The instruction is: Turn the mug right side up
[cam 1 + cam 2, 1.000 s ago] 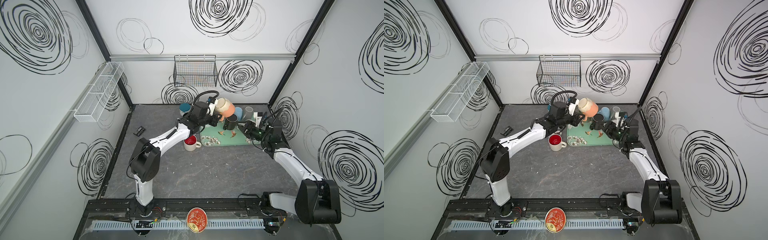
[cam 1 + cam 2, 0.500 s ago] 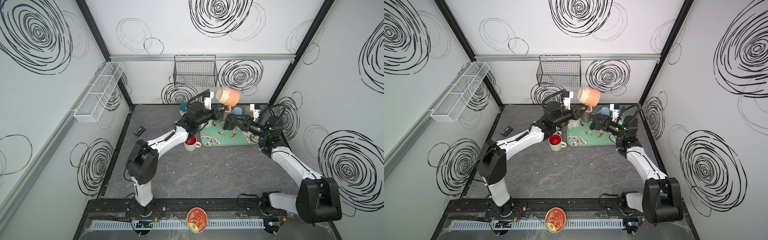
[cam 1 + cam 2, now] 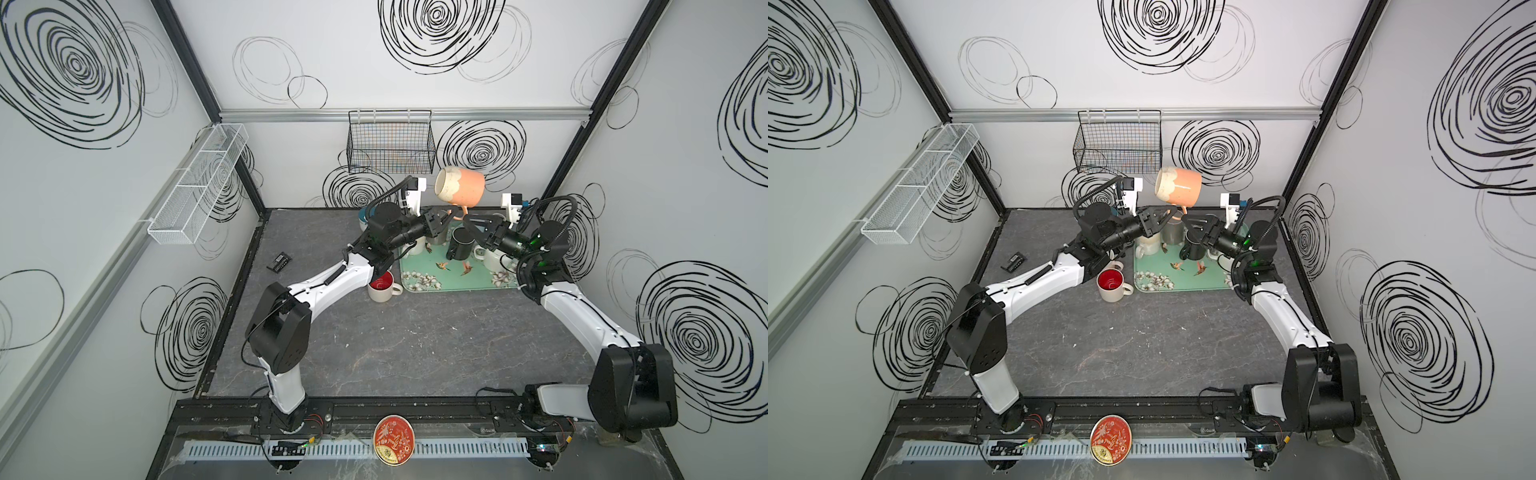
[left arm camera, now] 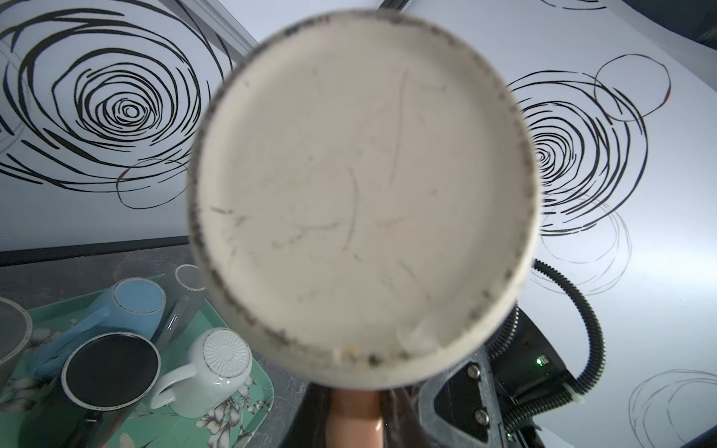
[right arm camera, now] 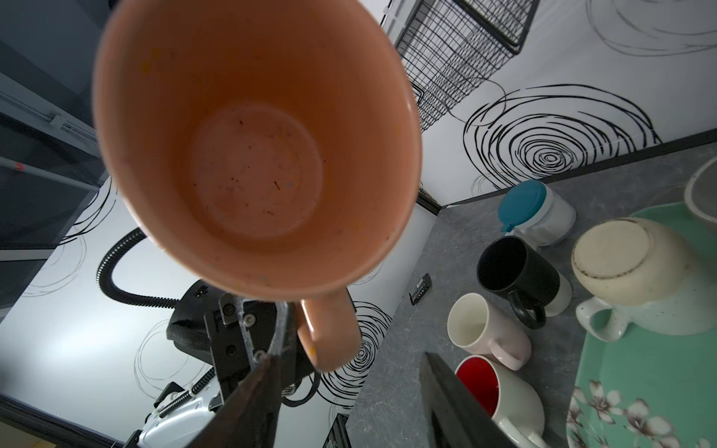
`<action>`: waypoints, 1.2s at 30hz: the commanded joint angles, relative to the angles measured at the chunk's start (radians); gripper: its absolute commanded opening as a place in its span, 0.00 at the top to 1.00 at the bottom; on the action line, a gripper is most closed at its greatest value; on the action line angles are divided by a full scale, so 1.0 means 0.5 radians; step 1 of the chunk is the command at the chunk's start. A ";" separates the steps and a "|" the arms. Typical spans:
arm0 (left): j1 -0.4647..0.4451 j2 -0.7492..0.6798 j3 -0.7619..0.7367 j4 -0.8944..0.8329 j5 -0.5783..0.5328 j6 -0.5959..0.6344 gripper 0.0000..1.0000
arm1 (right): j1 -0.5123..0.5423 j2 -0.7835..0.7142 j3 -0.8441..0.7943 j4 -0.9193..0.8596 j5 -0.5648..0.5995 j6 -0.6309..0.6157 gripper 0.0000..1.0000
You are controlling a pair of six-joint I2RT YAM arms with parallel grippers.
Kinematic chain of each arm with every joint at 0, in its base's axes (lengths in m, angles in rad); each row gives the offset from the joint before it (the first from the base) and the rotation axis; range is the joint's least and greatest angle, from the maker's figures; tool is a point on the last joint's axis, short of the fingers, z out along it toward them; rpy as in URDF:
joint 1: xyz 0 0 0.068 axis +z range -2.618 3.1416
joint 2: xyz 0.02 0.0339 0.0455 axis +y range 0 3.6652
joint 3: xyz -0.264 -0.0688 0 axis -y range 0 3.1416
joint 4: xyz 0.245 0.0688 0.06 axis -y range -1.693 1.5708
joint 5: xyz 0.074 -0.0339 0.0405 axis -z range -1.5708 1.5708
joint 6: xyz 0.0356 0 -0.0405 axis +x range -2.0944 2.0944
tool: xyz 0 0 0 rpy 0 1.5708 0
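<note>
Bright, even light with faint shadows; edges bow outward; the close mug [image 4: 361, 194] looks soft.

The grey marbled desk [image 3: 415, 345] carries a green floral tray [image 3: 469, 282] at its back right. Just beside the tray's front left corner stands 1 white mug with a red inside [image 3: 381, 285], upright. Behind it, near the tray's left edge, stand a pale pink mug [image 5: 485, 329] and a black mug [image 5: 516, 275], with a teal-lidded jar [image 5: 539, 211] further back. A small black device [image 3: 279, 262] lies well apart, near the left wall.
</note>
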 commanded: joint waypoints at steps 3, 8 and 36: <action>-0.014 -0.158 0.066 0.411 0.073 -0.038 1.00 | 0.010 0.041 0.146 0.126 -0.050 0.046 0.42; -0.014 -0.152 0.096 0.422 0.137 -0.065 1.00 | 0.016 0.078 0.175 0.203 -0.078 0.098 0.56; 0.152 -0.649 -0.448 0.022 0.046 0.107 0.51 | 0.103 0.074 0.255 -0.124 0.117 -0.317 1.00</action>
